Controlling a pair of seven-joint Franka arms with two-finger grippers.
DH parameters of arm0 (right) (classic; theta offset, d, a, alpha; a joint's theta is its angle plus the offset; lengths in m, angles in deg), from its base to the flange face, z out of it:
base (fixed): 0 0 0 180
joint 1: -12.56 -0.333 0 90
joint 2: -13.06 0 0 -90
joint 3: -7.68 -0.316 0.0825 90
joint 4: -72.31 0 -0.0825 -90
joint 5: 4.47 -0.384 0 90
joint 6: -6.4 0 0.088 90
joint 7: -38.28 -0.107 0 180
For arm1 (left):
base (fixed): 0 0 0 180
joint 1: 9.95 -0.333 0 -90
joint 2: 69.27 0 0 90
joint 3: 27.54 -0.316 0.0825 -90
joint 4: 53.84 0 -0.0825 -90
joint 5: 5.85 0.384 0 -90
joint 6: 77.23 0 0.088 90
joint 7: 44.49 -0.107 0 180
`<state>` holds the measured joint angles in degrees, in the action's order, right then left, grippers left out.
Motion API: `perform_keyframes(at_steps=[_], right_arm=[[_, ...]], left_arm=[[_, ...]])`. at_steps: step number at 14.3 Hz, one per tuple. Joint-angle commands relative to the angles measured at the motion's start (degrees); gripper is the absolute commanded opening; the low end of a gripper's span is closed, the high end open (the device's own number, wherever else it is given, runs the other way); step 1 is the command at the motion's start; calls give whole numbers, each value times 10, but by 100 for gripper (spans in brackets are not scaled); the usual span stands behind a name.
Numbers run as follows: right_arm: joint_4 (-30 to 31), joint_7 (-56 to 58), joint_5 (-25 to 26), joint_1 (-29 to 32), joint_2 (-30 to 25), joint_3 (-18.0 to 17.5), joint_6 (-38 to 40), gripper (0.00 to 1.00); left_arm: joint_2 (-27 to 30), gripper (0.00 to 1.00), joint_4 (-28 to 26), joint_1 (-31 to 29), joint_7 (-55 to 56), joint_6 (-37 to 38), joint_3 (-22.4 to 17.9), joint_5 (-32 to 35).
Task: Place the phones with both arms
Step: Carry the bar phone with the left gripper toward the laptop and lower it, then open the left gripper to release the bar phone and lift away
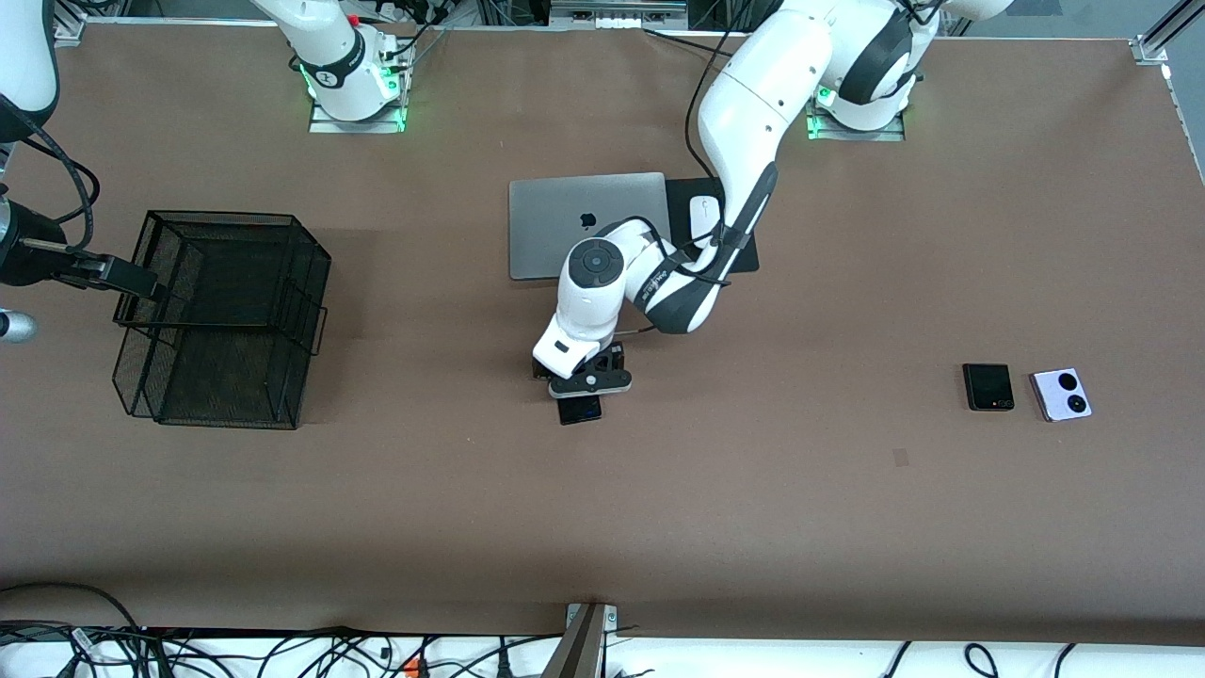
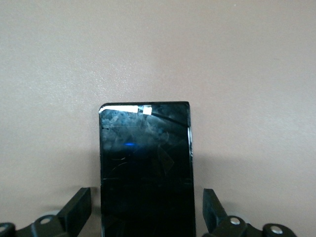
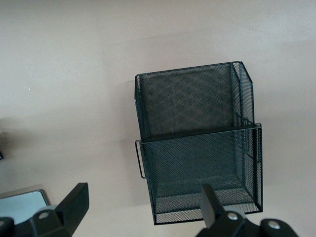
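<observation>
The long thin black phone (image 1: 580, 410) lies flat on the brown table, nearer to the front camera than the laptop; in the left wrist view (image 2: 145, 148) its glossy screen runs between my fingers. My left gripper (image 1: 582, 384) (image 2: 146, 197) is low over it, open, one finger on each side with a gap to each edge. The small squarish black phone (image 1: 988, 387) and the lavender-white phone (image 1: 1061, 395) lie side by side toward the left arm's end. My right gripper (image 1: 132, 279) (image 3: 143, 197) is open and empty, above the edge of the mesh basket.
A black wire-mesh basket (image 1: 226, 315) (image 3: 197, 143) stands at the right arm's end. A closed silver laptop (image 1: 584, 221) (image 3: 22, 205) lies mid-table with a white mouse (image 1: 704, 217) on a black pad (image 1: 744, 254) beside it. Cables run along the table's front edge.
</observation>
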<state>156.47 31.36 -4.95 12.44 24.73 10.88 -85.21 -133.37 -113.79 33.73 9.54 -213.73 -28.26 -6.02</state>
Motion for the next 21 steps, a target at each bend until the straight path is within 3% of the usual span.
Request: perform_keyframes(at_steps=[1, 4, 7, 12, 14, 16, 18, 21], right_arm=[[-1, -6, -12, 2, -2, 0, 6, 100], [-1, -6, -12, 2, -2, 0, 6, 100], [-1, -6, -12, 2, -2, 0, 6, 100], [-1, 1, -11, 2, -3, 1, 6, 100], [-1, 2, -10, 3, -3, 2, 7, 100], [-2, -5, -9, 0, -3, 0, 6, 100], [-3, -5, -10, -1, -2, -3, 6, 100], [-3, -6, -8, -36, 1, -9, -1, 100]], left_arm=[[-14, 100, 18, 2, 9, -7, -4, -6], [0, 100, 25, 0, 42, 17, -7, -8], [54, 100, 25, -25, 29, 131, -12, -9], [114, 100, 23, -68, -124, 279, -22, 7], [136, 100, 12, -83, -193, 307, -27, 19], [157, 100, -27, -94, -231, 318, -29, 26], [208, 100, -112, -105, -283, 309, -28, 66], [250, 100, -158, -141, -365, 314, -28, 68]])
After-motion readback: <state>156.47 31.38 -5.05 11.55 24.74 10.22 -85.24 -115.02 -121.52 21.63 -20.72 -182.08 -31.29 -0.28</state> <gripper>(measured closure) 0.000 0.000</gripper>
